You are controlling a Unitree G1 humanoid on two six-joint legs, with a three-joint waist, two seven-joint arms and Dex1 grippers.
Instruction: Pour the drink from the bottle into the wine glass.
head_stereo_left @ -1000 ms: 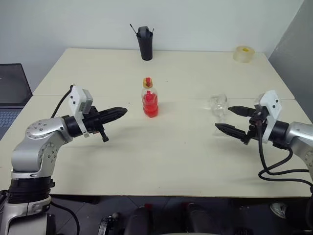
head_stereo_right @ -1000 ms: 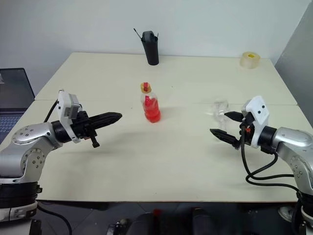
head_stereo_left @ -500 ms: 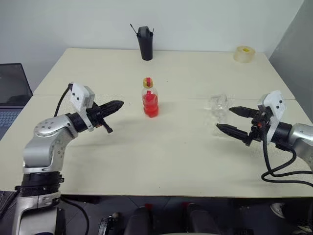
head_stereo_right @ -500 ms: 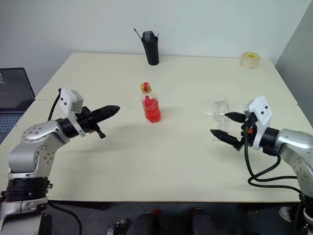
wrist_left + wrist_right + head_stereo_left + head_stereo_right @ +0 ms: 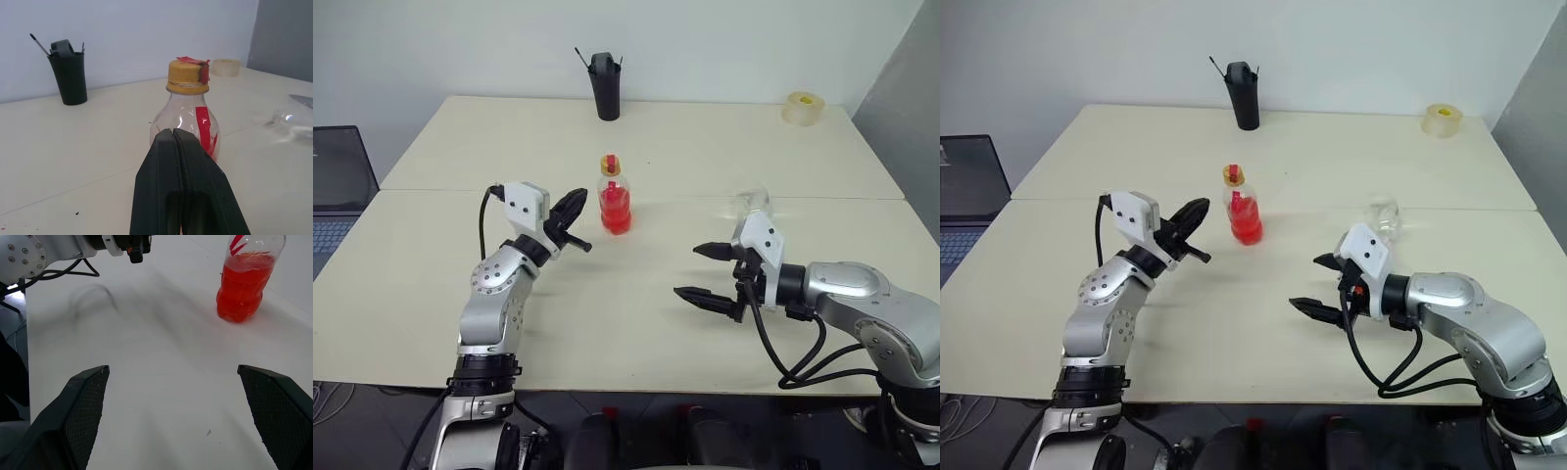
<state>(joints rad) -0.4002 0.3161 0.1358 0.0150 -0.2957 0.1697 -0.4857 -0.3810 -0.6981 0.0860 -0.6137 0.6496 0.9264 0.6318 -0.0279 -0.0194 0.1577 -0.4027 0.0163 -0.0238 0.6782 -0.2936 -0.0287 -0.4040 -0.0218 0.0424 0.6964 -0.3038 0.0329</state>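
Observation:
The bottle point(image 5: 614, 203) stands upright mid-table, yellow-orange cap point(image 5: 186, 76) on, the red drink point(image 5: 243, 289) filling its lower half. My left gripper point(image 5: 579, 200) is shut and empty, its tips just left of the bottle, apart from it; in the left wrist view the fingertips point(image 5: 173, 135) sit pressed together in front of the bottle. The wine glass point(image 5: 754, 203) is to the right, its lower part hidden behind my right hand. My right gripper point(image 5: 698, 273) is open and empty, over bare table in front of and left of the glass.
A tall black cup point(image 5: 604, 88) with tools stands at the table's back edge. A tape roll point(image 5: 802, 108) lies at the back right. A laptop point(image 5: 337, 186) sits beyond the table's left side. A seam crosses the table point(image 5: 607, 333) behind the bottle.
My left gripper has swung right, up to the bottle's side, still shut. My right gripper has moved left, away from the wine glass toward mid-table, still open.

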